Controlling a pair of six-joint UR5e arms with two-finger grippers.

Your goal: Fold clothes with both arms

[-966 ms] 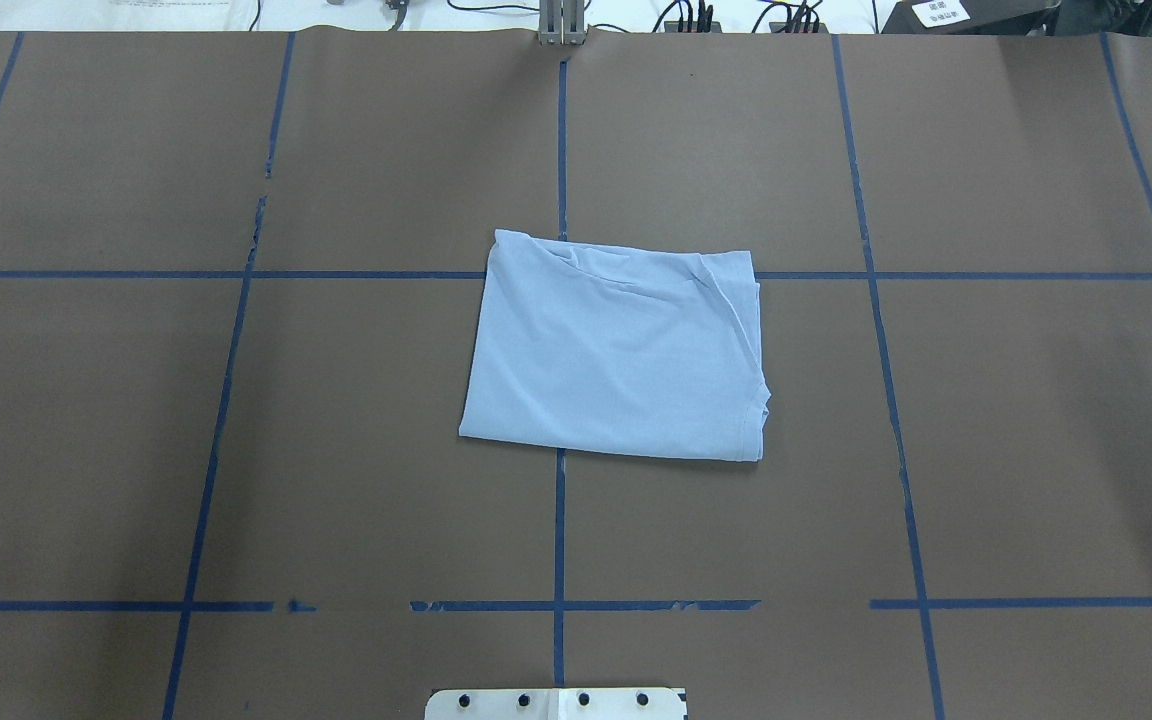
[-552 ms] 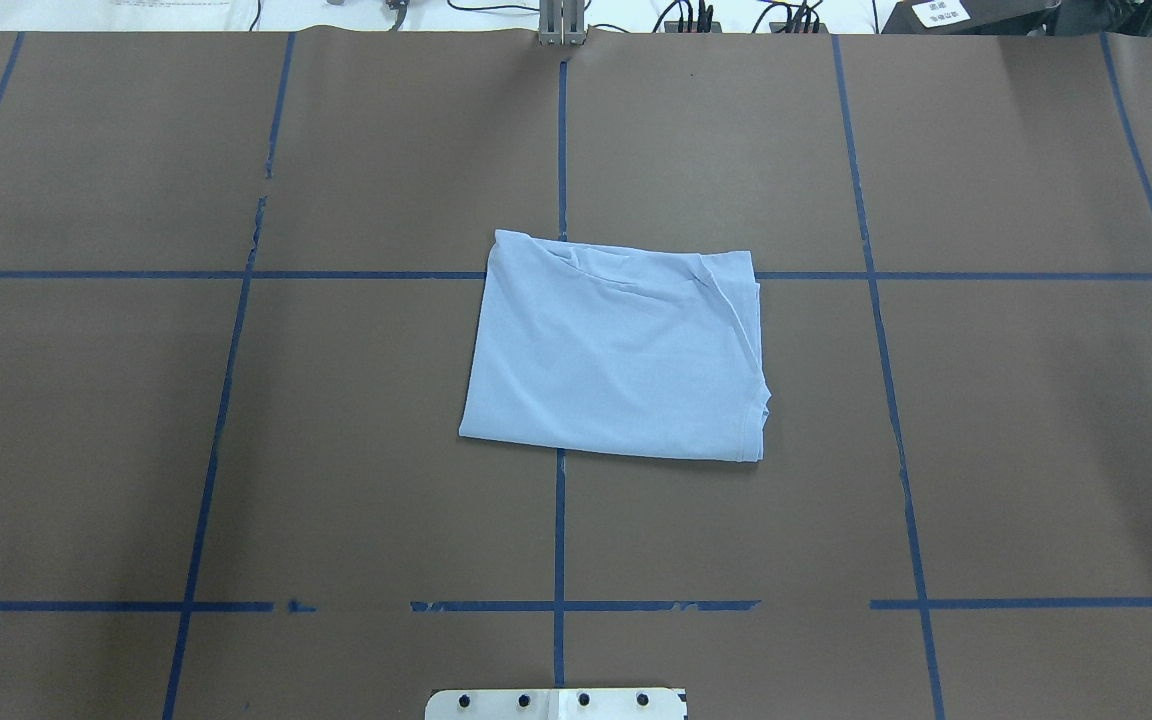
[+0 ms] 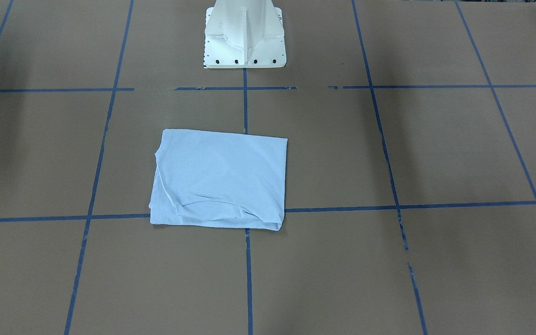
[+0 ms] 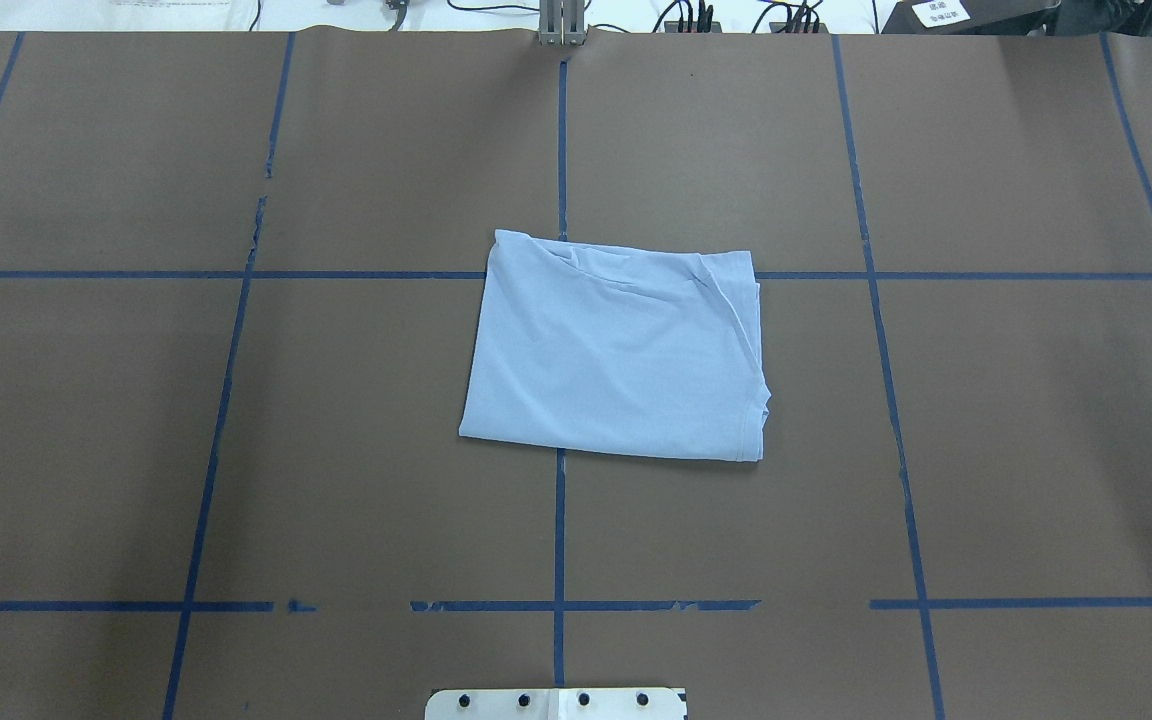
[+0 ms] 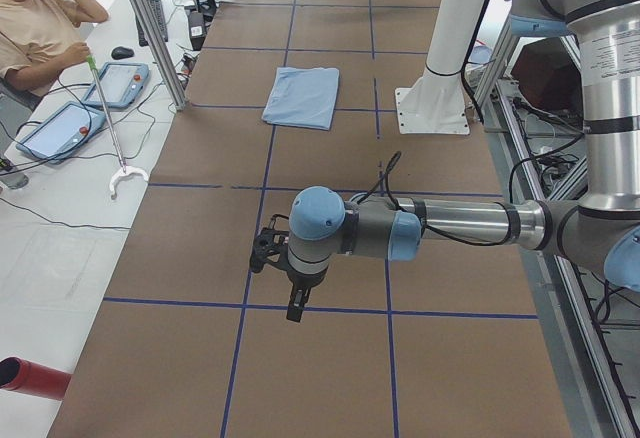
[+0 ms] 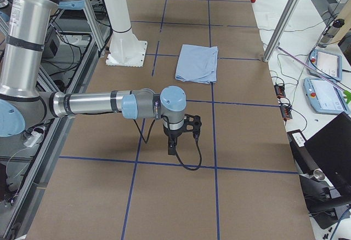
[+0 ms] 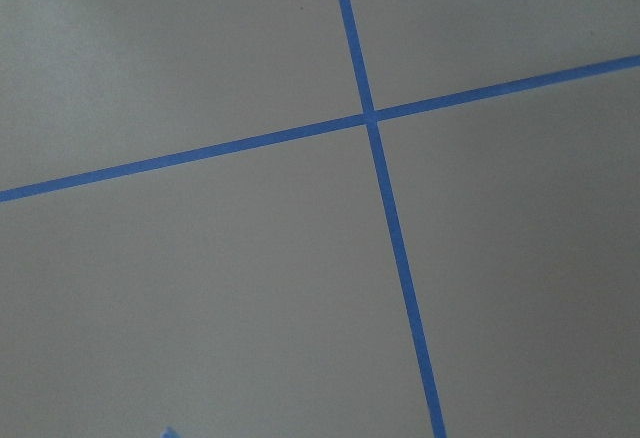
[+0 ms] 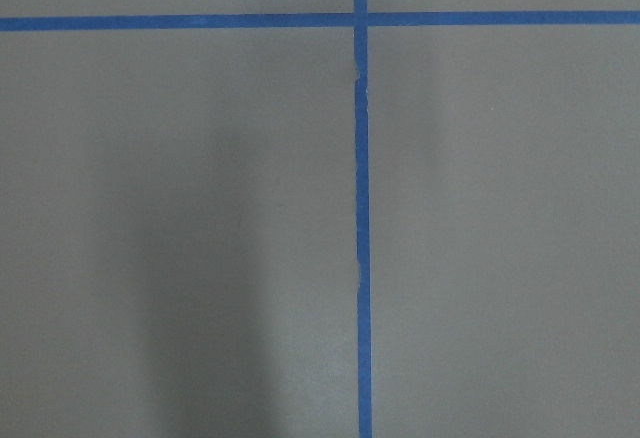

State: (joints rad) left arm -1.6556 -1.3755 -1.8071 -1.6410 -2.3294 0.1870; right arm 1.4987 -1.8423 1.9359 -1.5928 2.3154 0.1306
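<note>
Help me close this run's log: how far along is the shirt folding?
Done: the light blue T-shirt lies folded into a compact rectangle on the brown paper-covered table. In hand: nothing; the left gripper and right gripper hang over bare table, far from it, holding no cloth. Left: apparently nothing, bar perhaps tidying the uneven layered edge.

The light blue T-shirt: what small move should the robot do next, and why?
Probably no new fold: just raise both arms and finish. The T-shirt lies flat as a compact rectangle, layers only slightly uneven on one side, and the left arm and right arm hover over bare table, far from it.
</note>
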